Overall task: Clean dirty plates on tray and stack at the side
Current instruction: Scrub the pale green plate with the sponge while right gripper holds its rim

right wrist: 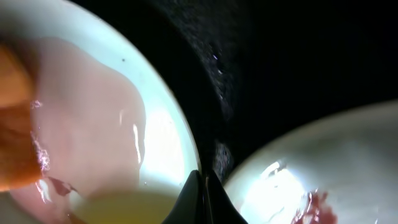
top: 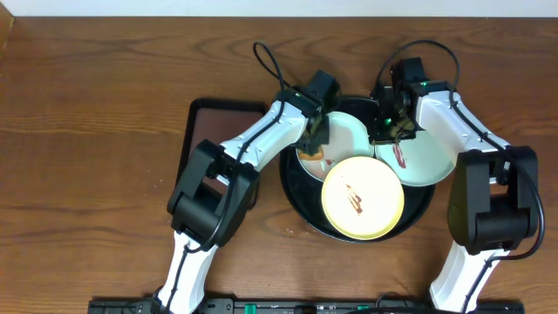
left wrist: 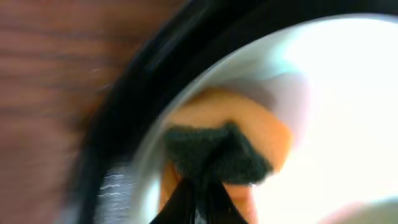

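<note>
The black round tray point(top: 296, 196) holds three plates. The left mint-white plate point(top: 349, 135) has a pinkish wet smear. My left gripper point(top: 312, 139) is shut on an orange sponge with a dark green pad point(left wrist: 217, 155), pressed on that plate point(left wrist: 336, 93). The right mint-white plate point(top: 427, 161) has a red smear. The yellow plate point(top: 362, 196), with a brown smear, lies in front and overlaps both. My right gripper point(top: 388, 131) is shut, its tips point(right wrist: 202, 196) on the tray point(right wrist: 280, 62) between the left plate point(right wrist: 93, 106) and the right plate point(right wrist: 323, 162).
A dark brown rectangular tray point(top: 209, 113) lies left of the black tray, partly under my left arm. Bare wooden table point(top: 87, 131) extends to the left and behind. Both arms cross over the tray's back half.
</note>
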